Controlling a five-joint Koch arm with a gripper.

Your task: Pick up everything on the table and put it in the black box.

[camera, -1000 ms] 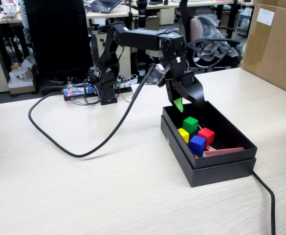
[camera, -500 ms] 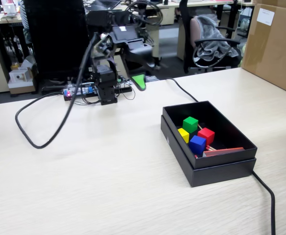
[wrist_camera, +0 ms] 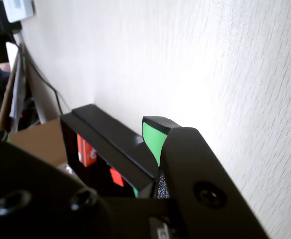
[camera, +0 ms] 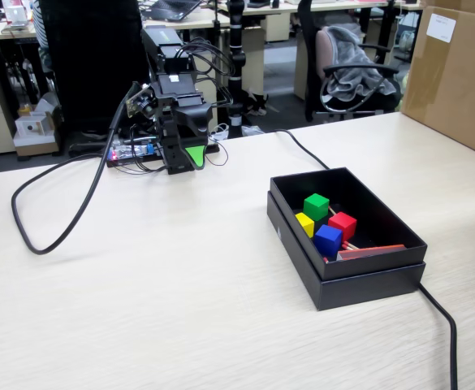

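- Table: wide top of pale beige wood grain, filling most of the fixed view; the wrist view shows the same grain.
- Brown carton: stands on the table's far right corner, well apart from the arm.
- Arm: folded up over its base at the far edge of the table, well apart from the box. A thick black cable loops from it across the tabletop to the left.
- Black box: shallow, matte, nested in its lid, right of centre in the fixed view. In the wrist view it shows as a dark rim beyond the finger.
- Gripper: points down just above the table, beside the base. A green-tipped finger shows; the other jaw lies hidden behind it. Cannot tell whether the jaws are open or closed. Nothing visible between them.
- Four cubes, all inside the box, clustered at its left-centre: green cube farthest back, yellow cube left, red cube right, blue cube nearest.
- Thin sticks: lie on the box floor near the red and blue cubes.
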